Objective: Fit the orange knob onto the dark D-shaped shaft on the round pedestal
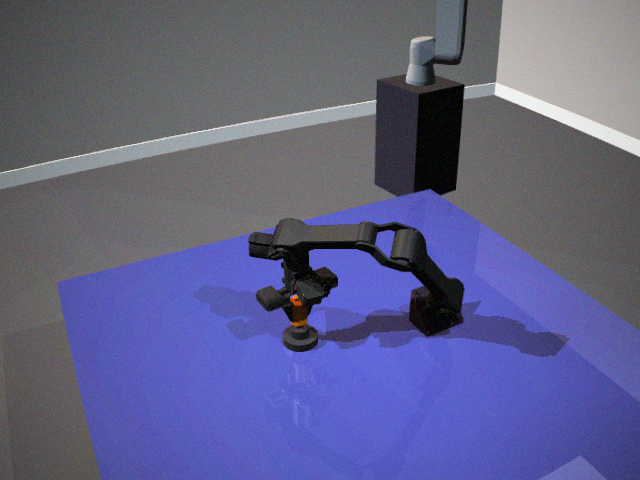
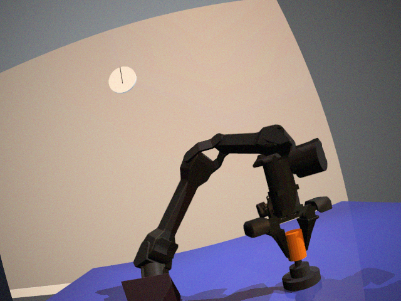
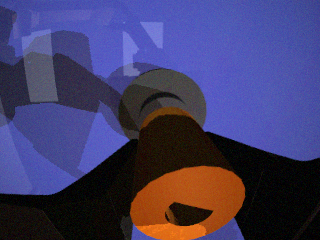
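Observation:
The orange knob [image 1: 299, 315] [image 2: 295, 245] [image 3: 152, 202] stands nearly upright over the round dark pedestal [image 1: 299, 342] [image 2: 301, 282] [image 3: 194, 100]. My gripper [image 1: 298, 318] [image 2: 297, 253] is shut on the knob, one finger on each side. In the exterior view a short piece of the dark shaft [image 2: 297, 263] shows between the knob's lower end and the pedestal's raised hub, so the knob is not against the pedestal. Whether the shaft's tip is inside the knob is hidden. The wrist view shows the D-shaped hole [image 3: 192, 214] in the knob's top face, its straight edge toward the pedestal side.
The blue table top [image 1: 206, 403] [image 2: 223, 259] lies under the pedestal and carries shadows and reflections. My arm's dark base block [image 1: 428, 315] [image 2: 148, 288] stands away from the pedestal. A grey arm on a dark box [image 1: 395, 134] stands beyond the table's far corner.

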{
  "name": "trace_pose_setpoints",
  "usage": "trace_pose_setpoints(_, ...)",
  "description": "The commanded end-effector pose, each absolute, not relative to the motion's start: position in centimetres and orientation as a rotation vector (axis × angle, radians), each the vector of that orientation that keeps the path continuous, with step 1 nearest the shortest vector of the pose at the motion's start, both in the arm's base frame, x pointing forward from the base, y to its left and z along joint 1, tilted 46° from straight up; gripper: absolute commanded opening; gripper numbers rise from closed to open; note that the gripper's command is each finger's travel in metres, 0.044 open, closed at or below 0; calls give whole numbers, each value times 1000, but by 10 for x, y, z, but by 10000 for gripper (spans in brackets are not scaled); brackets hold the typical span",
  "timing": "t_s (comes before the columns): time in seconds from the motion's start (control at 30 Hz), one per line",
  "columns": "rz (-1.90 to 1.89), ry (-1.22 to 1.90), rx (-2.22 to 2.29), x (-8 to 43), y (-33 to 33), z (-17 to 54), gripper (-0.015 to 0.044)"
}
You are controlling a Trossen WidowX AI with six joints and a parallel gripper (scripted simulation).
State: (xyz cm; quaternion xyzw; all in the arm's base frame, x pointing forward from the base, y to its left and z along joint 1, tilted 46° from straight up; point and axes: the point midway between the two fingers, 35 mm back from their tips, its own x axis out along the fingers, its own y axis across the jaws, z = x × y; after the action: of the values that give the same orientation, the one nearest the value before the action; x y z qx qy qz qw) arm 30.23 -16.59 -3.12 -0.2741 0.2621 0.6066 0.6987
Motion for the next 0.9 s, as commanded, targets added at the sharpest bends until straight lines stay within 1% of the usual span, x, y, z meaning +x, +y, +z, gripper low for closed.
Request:
trace_pose_setpoints(0.0,1349,581,-616,304,-166,-32,0)
trace_pose_setpoints(0.5,1350,581,-616,301,-167,-27,0)
trace_pose_setpoints(0.73,1418,450,-777,300,-167,-25,0)
trace_pose_setpoints(0.87,1421,443,-785,300,-167,-26,0)
